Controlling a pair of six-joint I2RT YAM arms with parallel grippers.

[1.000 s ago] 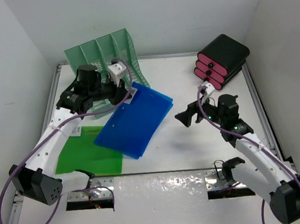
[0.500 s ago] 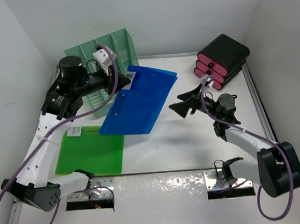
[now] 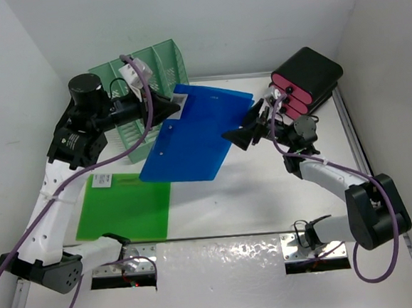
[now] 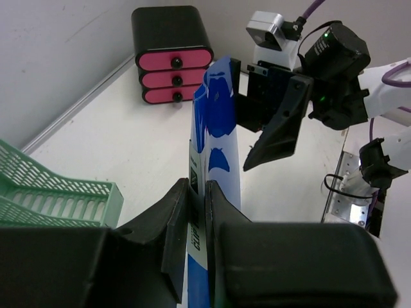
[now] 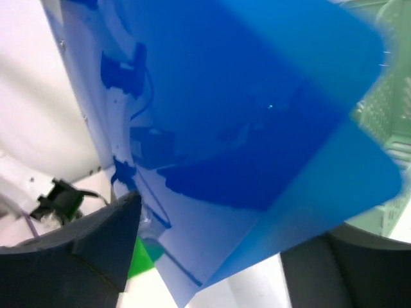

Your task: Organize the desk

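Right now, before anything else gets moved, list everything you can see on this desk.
desk: one, white with metal rails along its edges, under everything
file rack: one, mint green, far left corner
drawer box: one, black with three pink drawer fronts, far right corner
green folder: one, green, lying flat at the near left
blue folder: one, blue, lifted off the desk and tilted, in the middle
left hand: one, black, shut on the blue folder's far left corner
right hand: one, black, open, at the blue folder's right edge
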